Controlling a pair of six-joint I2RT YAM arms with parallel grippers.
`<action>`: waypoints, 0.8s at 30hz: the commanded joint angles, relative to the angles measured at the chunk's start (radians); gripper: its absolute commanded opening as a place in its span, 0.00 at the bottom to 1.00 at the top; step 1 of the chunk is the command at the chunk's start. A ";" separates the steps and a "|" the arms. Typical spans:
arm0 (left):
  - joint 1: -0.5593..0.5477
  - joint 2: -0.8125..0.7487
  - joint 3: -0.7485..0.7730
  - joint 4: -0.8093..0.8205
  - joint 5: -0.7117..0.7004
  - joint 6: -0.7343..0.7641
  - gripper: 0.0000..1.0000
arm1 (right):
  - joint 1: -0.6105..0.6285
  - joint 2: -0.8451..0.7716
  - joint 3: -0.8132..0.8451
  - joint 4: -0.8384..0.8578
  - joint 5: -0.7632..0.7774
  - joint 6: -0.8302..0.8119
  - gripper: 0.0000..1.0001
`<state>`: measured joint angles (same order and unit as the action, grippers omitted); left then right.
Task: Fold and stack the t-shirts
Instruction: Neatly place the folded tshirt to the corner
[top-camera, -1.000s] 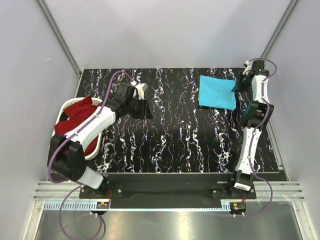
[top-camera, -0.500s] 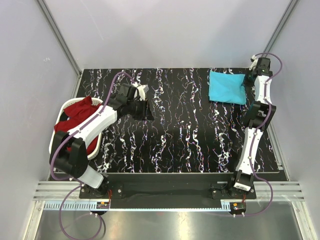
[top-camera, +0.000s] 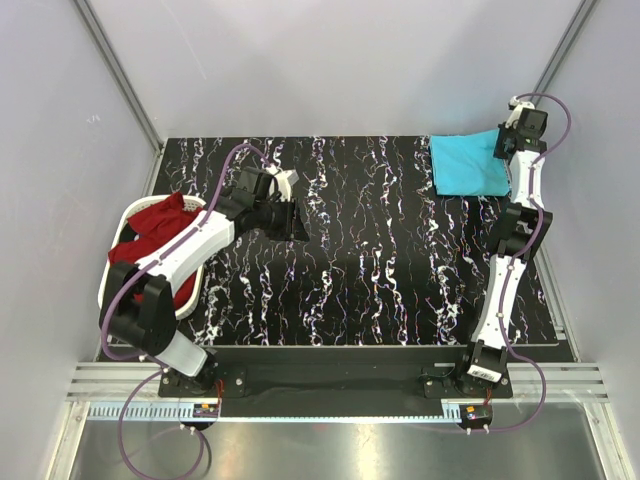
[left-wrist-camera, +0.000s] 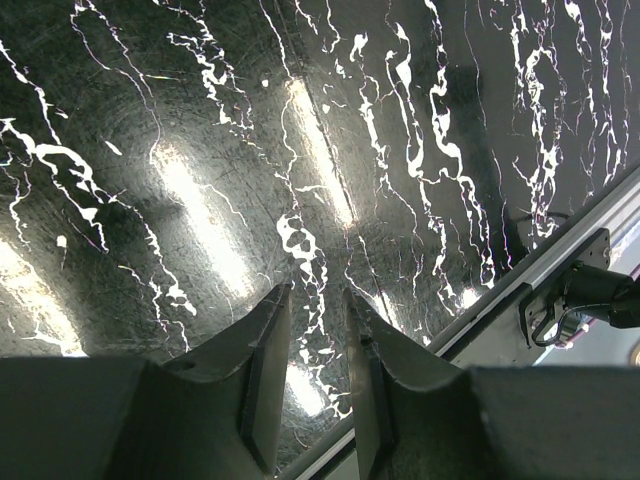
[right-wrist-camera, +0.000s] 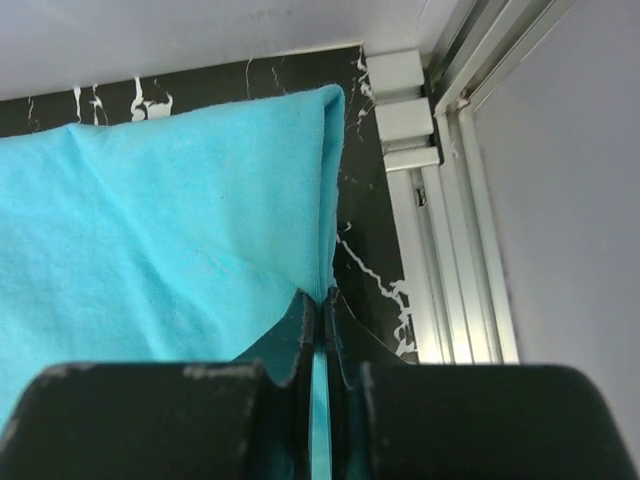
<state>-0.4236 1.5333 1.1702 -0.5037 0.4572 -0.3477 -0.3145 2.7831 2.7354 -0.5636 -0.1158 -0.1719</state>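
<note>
The folded turquoise t-shirt (top-camera: 467, 164) lies at the far right corner of the black marbled table (top-camera: 380, 270). My right gripper (top-camera: 503, 152) is shut on its right edge; the wrist view shows the cloth (right-wrist-camera: 170, 230) pinched between the two fingers (right-wrist-camera: 322, 305). The dark red t-shirt (top-camera: 155, 225) lies bunched in the white laundry basket (top-camera: 190, 300) at the left edge. My left gripper (top-camera: 297, 222) hovers over bare table right of the basket. Its fingers (left-wrist-camera: 315, 310) stand a little apart with nothing between them.
A metal frame rail (right-wrist-camera: 450, 220) runs along the table's right edge beside the turquoise shirt. The grey enclosure walls (top-camera: 330, 60) stand close behind the table. The arm bases (top-camera: 330, 385) sit at the near edge.
My right gripper has dragged the turquoise t-shirt farther back and to the right, into the table's far right corner. The left arm has barely moved.
</note>
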 joint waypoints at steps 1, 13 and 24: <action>0.006 0.010 0.016 0.031 0.035 0.004 0.32 | -0.001 0.018 0.052 0.080 0.015 -0.034 0.10; 0.009 -0.025 0.011 0.042 0.041 0.009 0.33 | -0.001 -0.074 -0.034 0.102 0.087 0.040 0.68; 0.016 -0.235 -0.018 0.157 0.009 -0.025 0.35 | 0.081 -0.673 -0.596 0.077 0.206 0.319 1.00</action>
<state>-0.4175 1.3739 1.1465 -0.4393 0.4648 -0.3595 -0.2924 2.3764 2.2307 -0.5129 0.0532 0.0238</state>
